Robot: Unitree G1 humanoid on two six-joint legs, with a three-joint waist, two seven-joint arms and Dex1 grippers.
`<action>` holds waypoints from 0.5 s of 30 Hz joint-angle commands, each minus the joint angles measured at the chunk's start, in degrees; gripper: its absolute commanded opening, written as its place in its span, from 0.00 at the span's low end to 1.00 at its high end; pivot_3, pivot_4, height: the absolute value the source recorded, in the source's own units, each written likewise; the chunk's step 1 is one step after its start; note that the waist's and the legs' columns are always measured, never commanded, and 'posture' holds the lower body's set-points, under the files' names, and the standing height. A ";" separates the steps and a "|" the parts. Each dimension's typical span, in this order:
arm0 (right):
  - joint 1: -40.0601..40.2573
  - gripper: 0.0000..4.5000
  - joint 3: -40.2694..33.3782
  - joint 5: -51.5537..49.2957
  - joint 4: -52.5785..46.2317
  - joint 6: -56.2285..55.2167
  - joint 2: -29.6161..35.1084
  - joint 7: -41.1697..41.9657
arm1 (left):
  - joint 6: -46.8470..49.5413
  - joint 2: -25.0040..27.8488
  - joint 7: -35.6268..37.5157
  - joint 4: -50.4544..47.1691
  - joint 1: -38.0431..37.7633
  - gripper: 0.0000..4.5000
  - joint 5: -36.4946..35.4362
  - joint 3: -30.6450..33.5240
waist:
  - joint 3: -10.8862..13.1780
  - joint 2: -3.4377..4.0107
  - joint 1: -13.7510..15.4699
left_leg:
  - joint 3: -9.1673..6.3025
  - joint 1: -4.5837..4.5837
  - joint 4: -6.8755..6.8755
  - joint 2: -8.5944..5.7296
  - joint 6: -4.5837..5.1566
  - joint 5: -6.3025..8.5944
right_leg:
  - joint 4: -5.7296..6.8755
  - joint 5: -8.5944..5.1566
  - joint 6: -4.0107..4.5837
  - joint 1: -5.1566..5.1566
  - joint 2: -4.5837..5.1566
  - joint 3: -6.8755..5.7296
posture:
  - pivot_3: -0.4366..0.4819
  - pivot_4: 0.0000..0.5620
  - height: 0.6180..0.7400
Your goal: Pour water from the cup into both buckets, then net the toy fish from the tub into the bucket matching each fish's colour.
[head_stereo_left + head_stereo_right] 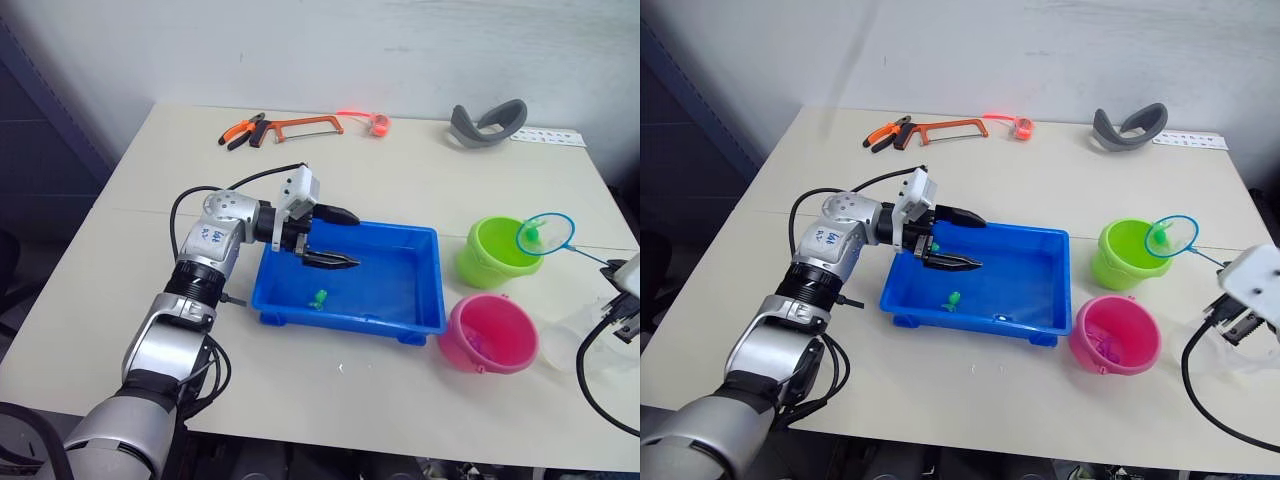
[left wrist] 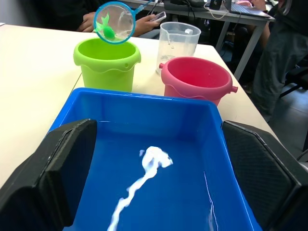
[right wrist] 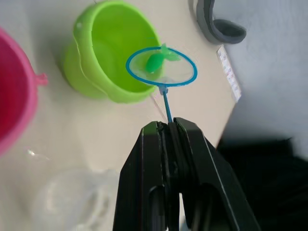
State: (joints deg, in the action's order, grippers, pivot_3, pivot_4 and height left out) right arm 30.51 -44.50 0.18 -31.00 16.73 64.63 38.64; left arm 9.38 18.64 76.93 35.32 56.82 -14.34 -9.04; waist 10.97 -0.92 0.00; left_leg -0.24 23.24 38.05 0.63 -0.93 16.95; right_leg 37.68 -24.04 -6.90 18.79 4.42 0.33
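Net handle is pinched between the pressed-together fingers of the right gripper; its light-blue hoop hangs over the rim of the lime green bucket with a green fish lying in the mesh; the pink bucket stands just beside the green one, nearer the robot, with something pink inside it that is too small to make out; the clear cup sits upright on the table close to both buckets; the left gripper reaches over the near-left end of the blue tub, its two black fingers spread wide and holding nothing; one small green fish lies in the tub near its front wall, below that gripper; an orange-handled hacksaw, pliers and a grey curved band lie along the far edge of the table.
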 commanded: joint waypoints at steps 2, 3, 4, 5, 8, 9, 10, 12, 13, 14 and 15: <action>-0.09 0.00 -0.03 13.71 6.40 -18.13 1.66 -1.25 | 0.47 1.01 -0.67 -2.93 -0.59 1.00 -0.23 1.13 | 0.00 0.00 -0.02 | 0.01 0.00 -0.01 0.00 0.00 0.00 | -0.01 0.00 0.00 0.01 0.00 0.00 | 0.48 0.27 1.00; -0.53 0.00 -0.08 15.67 7.50 -21.06 1.81 -1.51 | 0.60 1.17 -0.76 -3.17 -0.74 1.00 -0.26 1.19 | 0.00 0.00 -0.03 | 0.01 0.00 -0.01 0.00 0.00 0.00 | 0.00 0.00 0.00 0.01 0.01 0.00 | 0.48 0.27 1.00; -0.47 0.00 -0.58 19.35 9.01 -25.63 2.70 -2.34 | 0.78 1.39 -0.91 -3.49 -0.94 1.00 -0.30 1.26 | 0.00 0.00 -0.05 | 0.02 0.00 -0.01 0.00 0.00 0.00 | 0.00 0.00 0.00 0.01 0.01 0.00 | 0.48 0.27 1.00; -0.52 0.00 -0.97 22.38 10.51 -29.37 3.51 -2.95 | 0.87 1.55 -1.02 -3.61 -1.04 1.00 -0.33 1.33 | 0.00 0.00 -0.15 | 0.02 -0.01 -0.01 0.00 -0.01 0.00 | 0.01 0.00 0.00 0.01 0.01 0.00 | 0.48 0.27 1.00; -3.52 0.00 -0.99 20.39 13.00 -31.01 2.37 -2.52 | 1.26 2.11 -1.46 -4.18 -1.58 1.00 -0.39 1.51 | 0.00 0.00 -0.19 | 0.03 -0.02 0.01 0.03 -0.02 -0.01 | 0.04 0.00 0.00 0.02 -0.01 0.00 | 0.48 0.27 1.00; -5.57 0.00 -0.60 16.87 12.86 -29.39 1.14 -1.50 | 1.47 2.49 -1.56 -4.38 -1.88 1.00 -0.37 1.55 | 0.00 0.00 -0.20 | 0.05 -0.02 0.01 0.03 -0.02 -0.01 | 0.04 0.00 0.00 0.02 0.00 0.01 | 0.48 0.27 1.00; -7.44 0.00 -0.15 13.24 12.38 -27.68 0.07 -0.11 | 1.58 3.00 -1.61 -4.47 -2.19 1.00 -0.27 1.55 | 0.00 0.00 -0.22 | 0.06 -0.03 0.01 0.02 -0.02 -0.01 | 0.05 0.00 0.00 0.01 0.00 0.02 | 0.48 0.27 1.00; -10.44 0.00 0.34 8.75 11.16 -23.84 -1.45 1.99 | 1.63 4.04 -1.55 -4.66 -2.80 1.00 -0.12 1.50 | 0.00 0.00 -0.24 | 0.04 -0.03 0.01 0.04 -0.02 -0.01 | 0.04 0.00 0.00 0.00 0.00 -0.01 | 0.48 0.27 1.00; -12.38 0.00 1.01 4.22 9.70 -19.53 -2.34 3.55 | 1.71 5.02 -1.40 -5.04 -3.41 1.00 0.02 1.53 | 0.00 0.01 -0.19 | 0.04 -0.04 0.02 0.07 -0.03 -0.02 | 0.04 0.00 0.00 -0.01 -0.03 -0.02 | 0.48 0.27 1.00; -13.88 0.00 2.05 -1.59 7.75 -15.54 -3.05 5.62 | 2.19 6.23 -1.00 -5.73 -4.16 1.00 0.01 1.58 | 0.00 0.00 -0.33 | 0.04 -0.04 0.02 0.06 -0.03 -0.02 | 0.06 0.00 0.00 -0.01 -0.01 -0.02 | 0.48 0.27 1.00; -15.43 0.00 3.18 -7.41 5.43 -11.66 -3.77 7.48 | 2.84 7.57 -0.38 -6.71 -5.02 1.00 -0.11 1.53 | 0.00 0.00 -0.53 | 0.05 -0.06 0.02 0.10 -0.03 -0.02 | 0.06 0.00 0.00 -0.01 -0.04 -0.01 | 0.48 0.27 1.00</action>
State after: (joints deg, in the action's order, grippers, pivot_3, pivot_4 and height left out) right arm 16.06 -41.56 0.75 -21.75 0.17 61.29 43.70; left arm 11.59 24.88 75.63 31.35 52.25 -14.32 -8.91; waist 10.97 -0.92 -0.53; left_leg -0.19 23.16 38.09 0.76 -0.97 16.93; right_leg 37.77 -24.03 -6.90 18.76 4.36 0.32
